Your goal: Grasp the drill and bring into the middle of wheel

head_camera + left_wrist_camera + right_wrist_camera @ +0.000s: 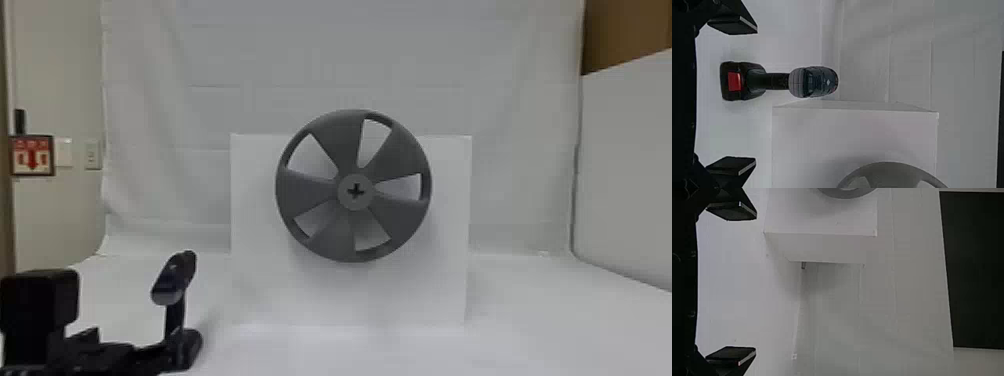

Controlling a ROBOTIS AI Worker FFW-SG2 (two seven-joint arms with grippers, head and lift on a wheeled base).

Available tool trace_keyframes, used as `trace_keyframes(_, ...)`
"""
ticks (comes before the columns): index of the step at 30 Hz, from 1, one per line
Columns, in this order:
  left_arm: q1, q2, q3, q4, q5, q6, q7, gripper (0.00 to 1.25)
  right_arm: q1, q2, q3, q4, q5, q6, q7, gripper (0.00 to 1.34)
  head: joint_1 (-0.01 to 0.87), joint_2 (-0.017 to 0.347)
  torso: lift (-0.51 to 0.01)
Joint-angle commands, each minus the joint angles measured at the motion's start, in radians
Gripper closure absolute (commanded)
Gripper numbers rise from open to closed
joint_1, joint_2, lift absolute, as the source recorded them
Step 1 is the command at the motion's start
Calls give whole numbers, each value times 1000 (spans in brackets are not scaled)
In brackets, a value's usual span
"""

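Note:
In the head view my left gripper [100,352] is at the lower left, beside the upright drill [175,315]. The left wrist view has the same drill [777,81] standing on the white surface, its red-marked base facing the camera. My left gripper [750,95] is open there, its fingers far apart, holding nothing, with the drill lying between them in the view. The grey wheel [320,232], with a cross-shaped recess in its hub, is mounted on the front of a white box. My right gripper [750,283] is idle and open over bare white surface.
The white box [440,295] stands mid-table, to the right of the drill; its side [820,246] appears in the right wrist view. White sheeting [215,55] hangs behind. A white panel [630,165] bounds the right side.

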Motion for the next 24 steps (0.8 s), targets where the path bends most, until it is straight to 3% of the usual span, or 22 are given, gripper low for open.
trace_keyframes(1, -1, 0, 0, 0, 0, 2, 0, 110, 0, -3, 4, 0, 1, 2, 0, 94, 54, 31, -403)
trace_keyframes(24, -1, -3, -3, 0, -10, 0, 2, 108, -1, -5, 8, 1, 4, 4, 0, 96, 54, 31, -403)
